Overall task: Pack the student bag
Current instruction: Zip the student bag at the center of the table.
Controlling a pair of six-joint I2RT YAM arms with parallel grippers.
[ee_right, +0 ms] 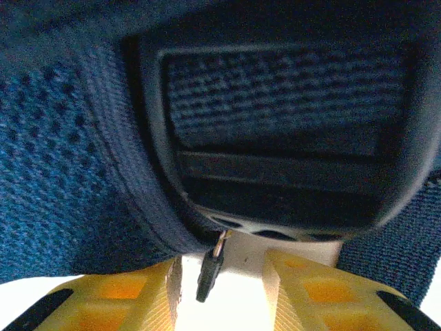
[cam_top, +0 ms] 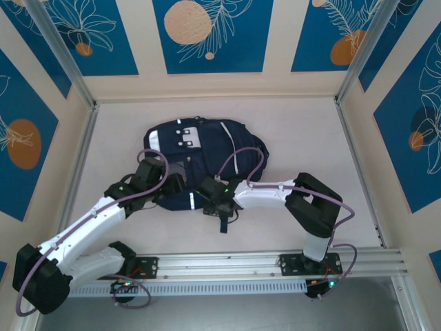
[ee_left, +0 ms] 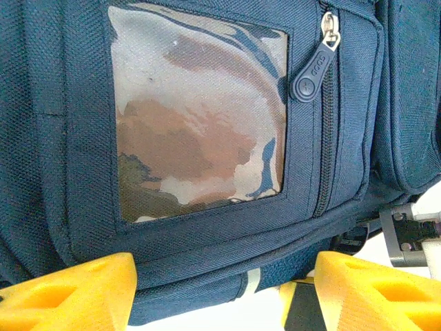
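Two grippers sit at the near edge of the student bag (cam_top: 207,148), which lies flat in the middle of the table (cam_top: 296,131). The left gripper (ee_left: 220,293) is spread wide just below the bag's clear pocket (ee_left: 200,117). The right gripper (ee_right: 222,283) stands a little apart, with a small zip pull (ee_right: 209,272) hanging between its fingers.
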